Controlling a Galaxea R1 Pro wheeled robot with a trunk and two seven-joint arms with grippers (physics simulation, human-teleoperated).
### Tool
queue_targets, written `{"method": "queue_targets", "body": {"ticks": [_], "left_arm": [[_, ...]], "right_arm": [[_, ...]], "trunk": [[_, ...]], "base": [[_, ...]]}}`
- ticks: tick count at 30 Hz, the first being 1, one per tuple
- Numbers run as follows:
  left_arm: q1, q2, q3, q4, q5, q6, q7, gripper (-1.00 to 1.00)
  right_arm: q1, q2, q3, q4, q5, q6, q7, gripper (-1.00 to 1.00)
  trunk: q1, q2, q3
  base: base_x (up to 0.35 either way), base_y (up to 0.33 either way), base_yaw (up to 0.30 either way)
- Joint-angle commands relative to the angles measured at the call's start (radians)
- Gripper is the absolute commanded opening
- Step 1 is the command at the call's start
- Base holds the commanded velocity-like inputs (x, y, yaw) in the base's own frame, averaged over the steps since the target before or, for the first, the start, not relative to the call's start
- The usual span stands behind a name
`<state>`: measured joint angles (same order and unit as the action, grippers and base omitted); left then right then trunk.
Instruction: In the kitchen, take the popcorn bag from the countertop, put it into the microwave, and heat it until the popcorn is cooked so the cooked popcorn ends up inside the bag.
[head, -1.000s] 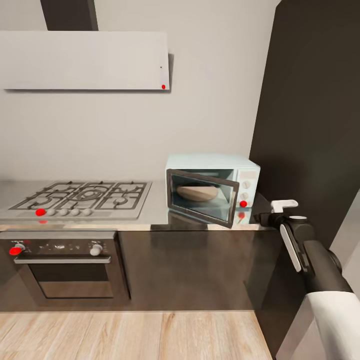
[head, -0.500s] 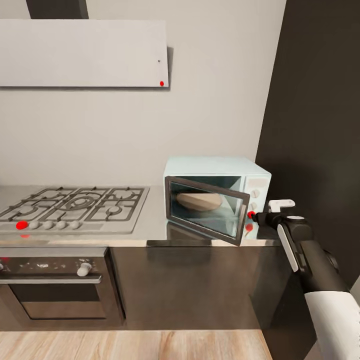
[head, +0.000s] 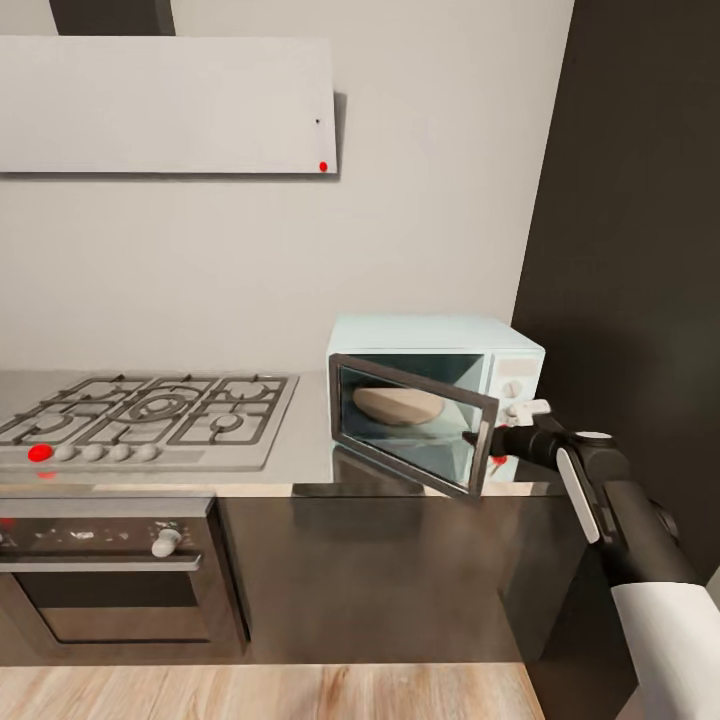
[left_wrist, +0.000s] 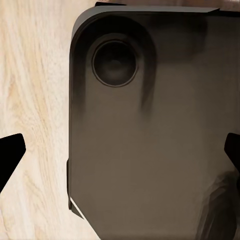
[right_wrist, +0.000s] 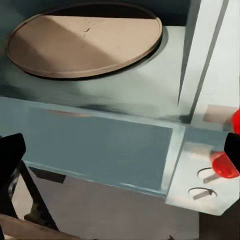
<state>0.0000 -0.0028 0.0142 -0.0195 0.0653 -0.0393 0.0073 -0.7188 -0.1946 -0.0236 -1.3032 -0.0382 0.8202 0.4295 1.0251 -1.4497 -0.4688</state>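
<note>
we see the small pale blue-white boxy microwave (head: 440, 385) standing on the long grey glossy desk (head: 300, 455), with its dark glass door (head: 412, 424) swung partly open toward us. inside the microwave lies a round tan turntable plate (head: 398, 404), seen through the glass and, in the right wrist view, from close above (right_wrist: 85, 42). the popcorn bag cannot be made out in any view, neither inside the microwave nor on the desk beside it.

our right gripper (head: 500, 432) is at the free edge of the microwave door, just in front of the microwave's knob panel (head: 513, 385). its dark fingers (right_wrist: 10, 160) stand wide apart at the edges of the right wrist view, with nothing between them; that view also catches the microwave's red light dot (right_wrist: 222, 165) near two knob slots.

our left gripper (left_wrist: 120, 155) is spread wide as well and holds nothing; past it are a dark grey rounded panel (left_wrist: 150, 140) and pale wooden floor (left_wrist: 35, 100).

left of the microwave sits a steel gas hob (head: 150, 415) with grates, a built-in steel oven (head: 110, 560) under it, and a flat grey extractor hood (head: 165, 105) above.
</note>
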Motion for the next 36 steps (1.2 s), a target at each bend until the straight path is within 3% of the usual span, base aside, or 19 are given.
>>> {"method": "queue_targets", "body": {"ticks": [1,36], "left_arm": [[0.000,0.000,0.001,0.000,0.007,-0.002,0.001,1.00],[0.000,0.000,0.002,0.000,0.007,-0.002,0.002,1.00]], "right_arm": [[-0.001,0.000,-0.001,-0.001,-0.007,0.007,0.012,1.00],[-0.001,0.007,-0.004,-0.016,-0.015,0.005,0.015,1.00]], "trunk": [[0.000,-0.001,-0.001],[0.000,-0.001,-0.001]], "base": [[0.000,0.000,0.000],[-0.203,0.210,0.000]]}}
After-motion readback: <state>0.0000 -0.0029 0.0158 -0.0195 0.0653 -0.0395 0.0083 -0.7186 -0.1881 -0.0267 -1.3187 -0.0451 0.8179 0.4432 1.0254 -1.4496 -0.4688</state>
